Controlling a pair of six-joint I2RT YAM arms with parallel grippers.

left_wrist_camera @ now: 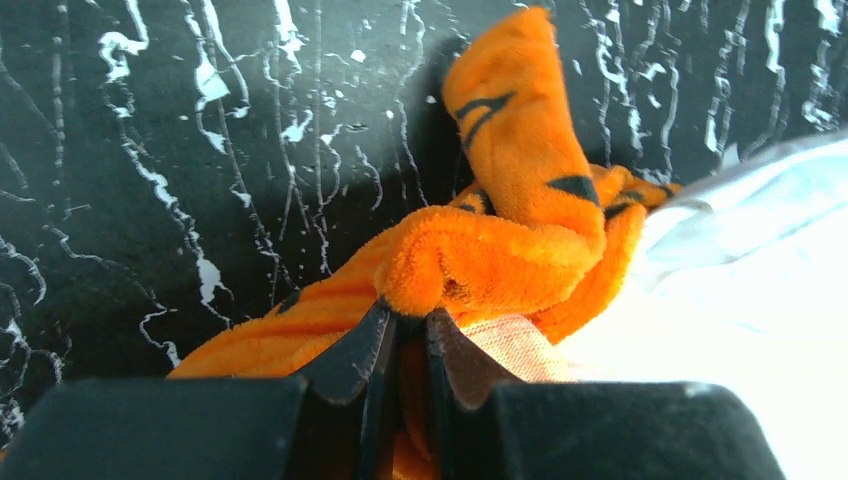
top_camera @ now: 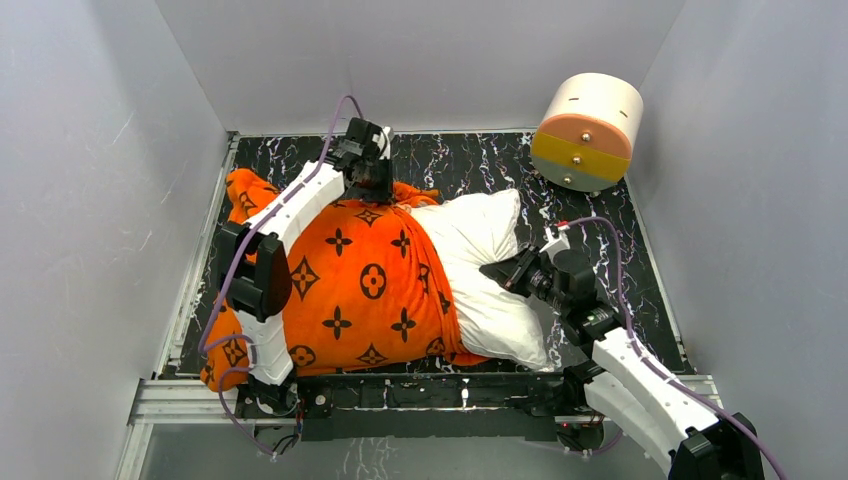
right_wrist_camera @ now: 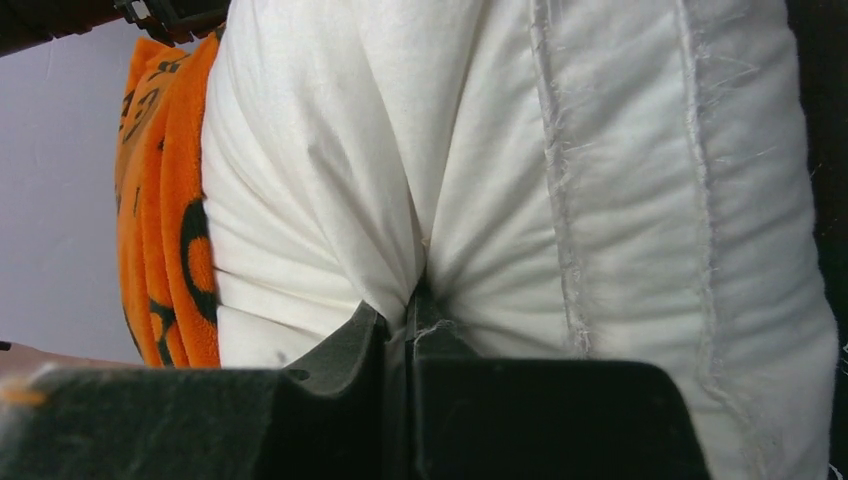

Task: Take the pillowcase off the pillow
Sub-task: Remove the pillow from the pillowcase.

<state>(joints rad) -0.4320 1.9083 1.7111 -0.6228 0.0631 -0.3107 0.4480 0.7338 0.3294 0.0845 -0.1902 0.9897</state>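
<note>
The orange pillowcase [top_camera: 360,285] with black motifs covers the left two thirds of the white pillow [top_camera: 485,260], whose right end sticks out bare. My left gripper [top_camera: 368,183] is at the far edge of the case, shut on a bunched fold of orange fabric [left_wrist_camera: 480,265]; the jaws stand nearly together with cloth between them [left_wrist_camera: 408,318]. My right gripper [top_camera: 500,272] is shut on a pinch of the pillow's white fabric [right_wrist_camera: 410,295] at the exposed right part. The case's edge shows at the left of the right wrist view [right_wrist_camera: 165,200].
A white-and-orange round drum [top_camera: 588,130] lies at the back right on the black marbled table [top_camera: 470,165]. Grey walls close in on the left, back and right. A metal rail [top_camera: 420,395] runs along the near edge.
</note>
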